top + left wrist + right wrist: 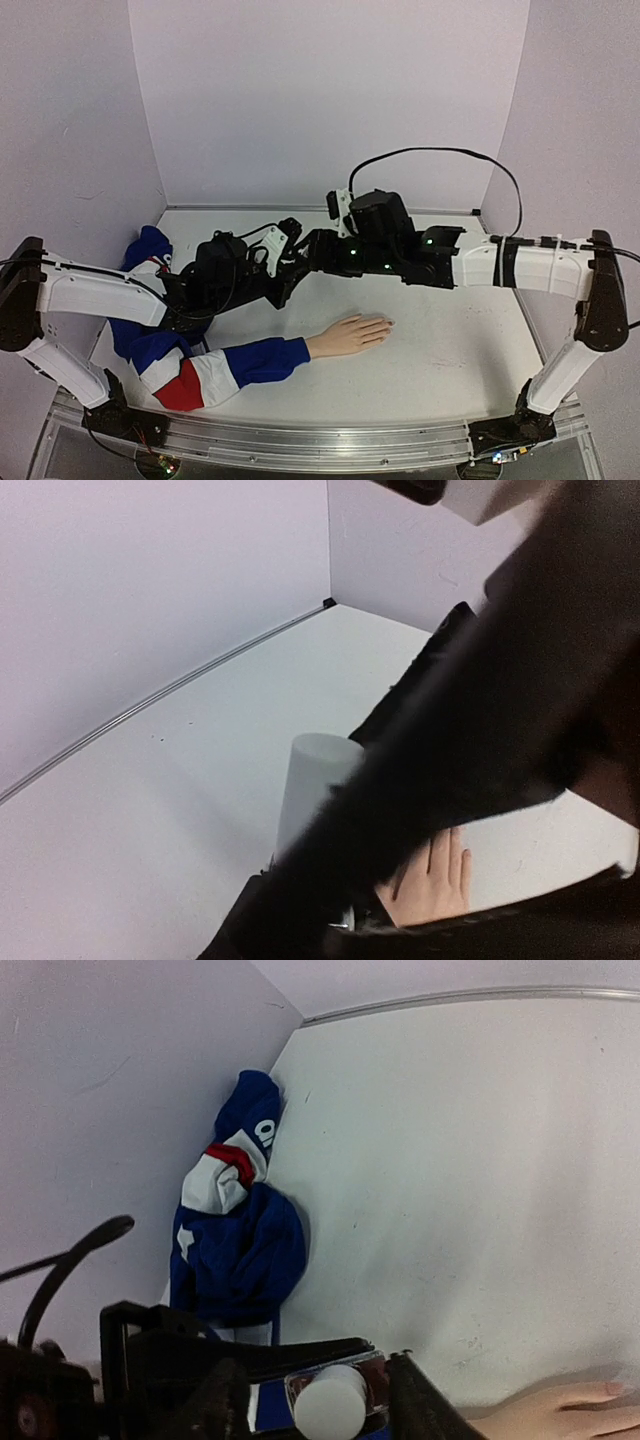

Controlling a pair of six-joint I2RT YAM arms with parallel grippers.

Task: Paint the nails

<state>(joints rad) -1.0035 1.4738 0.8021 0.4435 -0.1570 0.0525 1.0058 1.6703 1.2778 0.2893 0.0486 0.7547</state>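
**A:** Which step is this?

**B:** Opening the polish, I'd judge. The left gripper point(283, 268) is closed on the small dark glass polish bottle point(372, 1380) and holds it above the white surface point(450, 350). The right gripper point(322, 1392) is at the bottle's pale round plastic cap point(330, 1408). Its fingers point(415, 1405) stand apart on either side of the cap with a gap showing each side, so they grip nothing.

**A:** What does the next move call for?

**B:** Probably those fingers closing squarely on the cap, twisting it off and lifting it straight out while the left holds the bottle firm. Whether the cap is already loose I cannot tell.

**A:** And the target?

**B:** The peach-coloured plastic mannequin hand point(348, 335) lies flat, palm down, near the middle of the surface. It is a little nearer the arm bases than the two grippers and apart from both. Its blue, white and red fabric sleeve point(240, 362) trails toward the left arm.

**A:** Which way does it point?

**B:** Its long axis runs side to side across the surface, tilted slightly. The fingertips, with the tiny pale nails point(384, 325), point toward the right arm's side. The nails are too small to judge for paint.
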